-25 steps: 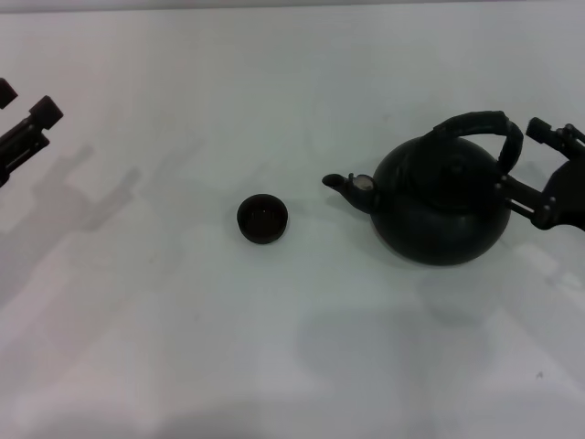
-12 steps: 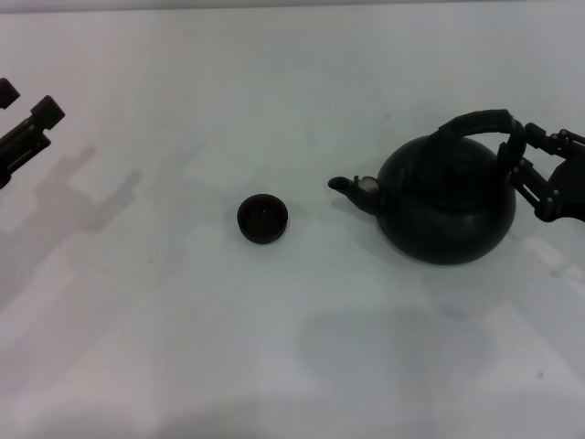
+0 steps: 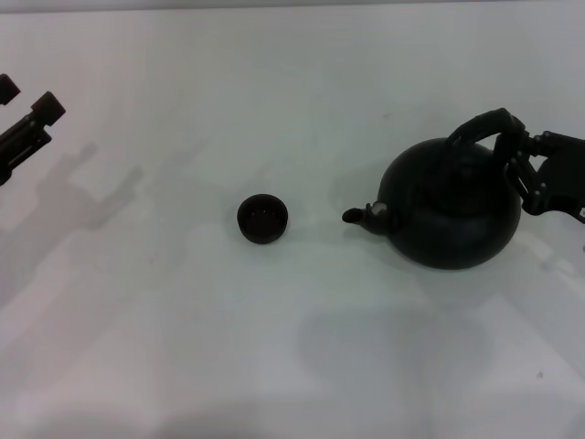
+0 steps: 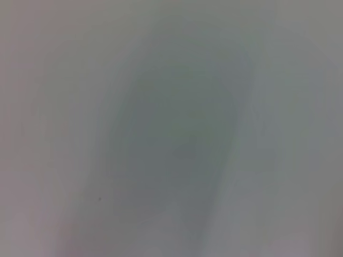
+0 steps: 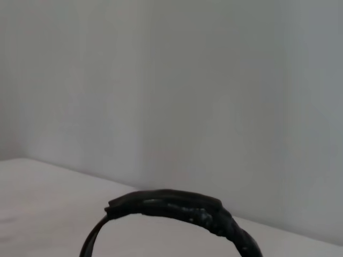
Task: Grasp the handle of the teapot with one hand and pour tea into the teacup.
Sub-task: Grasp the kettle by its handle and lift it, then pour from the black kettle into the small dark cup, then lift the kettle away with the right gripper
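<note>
The matte-black teapot [image 3: 448, 208] stands at the right of the white table, its stubby spout [image 3: 355, 216] pointing left toward the teacup. The black ribbed handle [image 3: 477, 128] leans to the right. My right gripper [image 3: 514, 146] is shut on the handle's right end. The handle's arch also shows in the right wrist view [image 5: 177, 206]. The tiny dark teacup [image 3: 262, 219] sits near the table's middle, well left of the spout. My left gripper [image 3: 26, 101] is parked at the far left with its fingers apart and empty. The left wrist view shows only blurred grey wall.
The white table [image 3: 274, 347] spreads all around the teapot and the teacup. Faint shadows lie at the left and in front of the teapot. A grey wall fills the back of the right wrist view [image 5: 214, 80].
My right gripper has closed on the handle's right end. The handle has swung to the right, and the teapot has turned, its spout now lower in the head view. The left arm has not moved.
</note>
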`<state>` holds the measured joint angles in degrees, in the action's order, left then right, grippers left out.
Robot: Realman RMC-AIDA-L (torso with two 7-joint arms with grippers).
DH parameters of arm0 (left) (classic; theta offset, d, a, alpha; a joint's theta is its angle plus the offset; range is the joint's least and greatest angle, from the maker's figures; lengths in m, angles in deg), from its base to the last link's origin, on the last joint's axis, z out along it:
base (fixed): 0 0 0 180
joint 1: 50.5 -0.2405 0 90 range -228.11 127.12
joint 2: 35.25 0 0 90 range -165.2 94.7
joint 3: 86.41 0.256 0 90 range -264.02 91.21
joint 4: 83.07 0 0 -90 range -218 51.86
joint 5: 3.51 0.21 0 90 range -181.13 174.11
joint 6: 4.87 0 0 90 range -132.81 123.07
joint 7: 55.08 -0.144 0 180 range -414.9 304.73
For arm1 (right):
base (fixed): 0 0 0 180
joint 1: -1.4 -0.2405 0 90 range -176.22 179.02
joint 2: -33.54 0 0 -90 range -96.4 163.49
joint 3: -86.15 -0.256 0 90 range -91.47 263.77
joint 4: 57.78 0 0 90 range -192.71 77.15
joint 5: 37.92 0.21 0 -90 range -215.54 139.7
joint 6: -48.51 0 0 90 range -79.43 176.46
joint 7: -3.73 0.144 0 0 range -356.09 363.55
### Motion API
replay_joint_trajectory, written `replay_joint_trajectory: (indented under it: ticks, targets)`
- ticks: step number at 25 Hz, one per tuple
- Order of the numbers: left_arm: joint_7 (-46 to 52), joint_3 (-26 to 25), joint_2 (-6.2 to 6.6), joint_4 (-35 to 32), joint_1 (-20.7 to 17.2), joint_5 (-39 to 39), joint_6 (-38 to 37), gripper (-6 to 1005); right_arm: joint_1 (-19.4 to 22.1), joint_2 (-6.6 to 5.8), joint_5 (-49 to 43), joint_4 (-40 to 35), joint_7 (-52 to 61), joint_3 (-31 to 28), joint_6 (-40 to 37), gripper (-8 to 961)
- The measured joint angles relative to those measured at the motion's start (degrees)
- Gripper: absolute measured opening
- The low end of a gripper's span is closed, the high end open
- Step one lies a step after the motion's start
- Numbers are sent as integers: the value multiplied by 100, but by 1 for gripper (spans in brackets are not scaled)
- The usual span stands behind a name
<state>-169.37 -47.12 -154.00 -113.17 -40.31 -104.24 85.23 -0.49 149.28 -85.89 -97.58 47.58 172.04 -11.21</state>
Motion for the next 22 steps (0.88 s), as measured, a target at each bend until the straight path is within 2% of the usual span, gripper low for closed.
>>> replay_joint_trajectory:
  ticks: [6,12,16,22]
  targets:
    - [-159,-6,1,129,-21,0,-20,875,-70,14,298,-56,1,41,-29,131]
    - [-720,-177,15,628,-36,-3,-249,876,-152,42,644,-352,-362,195,72,132]
    - [-824,-246,18,853,-47,25,-589,876,-189,45,1294,-684,-1074,670,381,131]
    - [-889,-248,25,943,-194,12,-959,876,-206,45,1643,-1390,-2112,1515,1300,129]
